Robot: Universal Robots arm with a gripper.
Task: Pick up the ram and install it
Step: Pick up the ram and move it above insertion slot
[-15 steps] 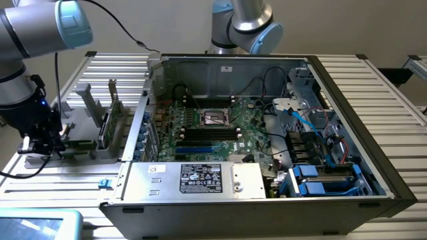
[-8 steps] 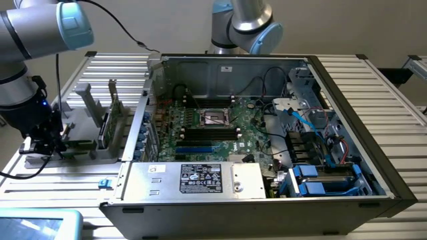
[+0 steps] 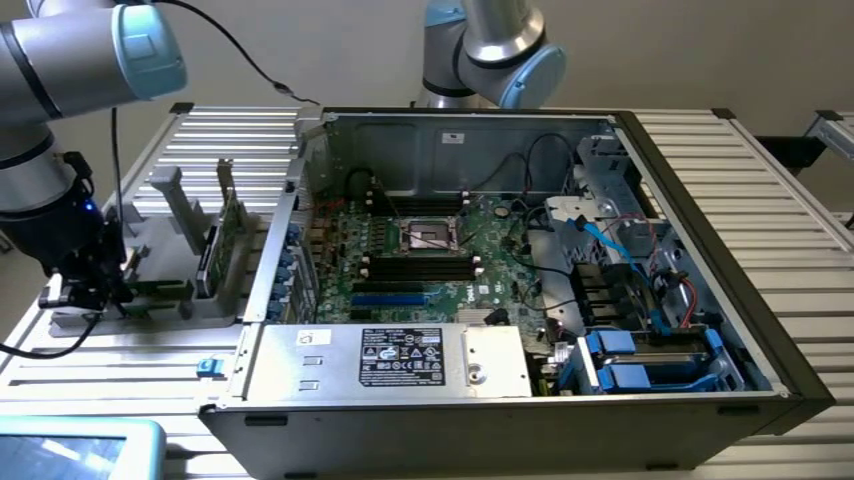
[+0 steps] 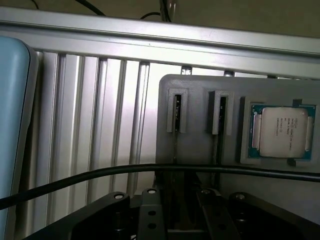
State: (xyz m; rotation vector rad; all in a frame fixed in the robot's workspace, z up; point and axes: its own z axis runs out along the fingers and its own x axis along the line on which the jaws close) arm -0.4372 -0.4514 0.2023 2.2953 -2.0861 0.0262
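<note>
Slatted table point(image 4: 100, 125), claw point(image 3: 96, 298) at processor tray point(image 4: 200, 145)

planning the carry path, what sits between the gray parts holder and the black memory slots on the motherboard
In the exterior view, the computer case's metal side wall stands between the gray parts holder and the black memory slots.

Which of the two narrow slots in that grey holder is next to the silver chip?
The slot bordering the chip's pocket; the other slot lies one step further off, by the holder's edge.
</note>
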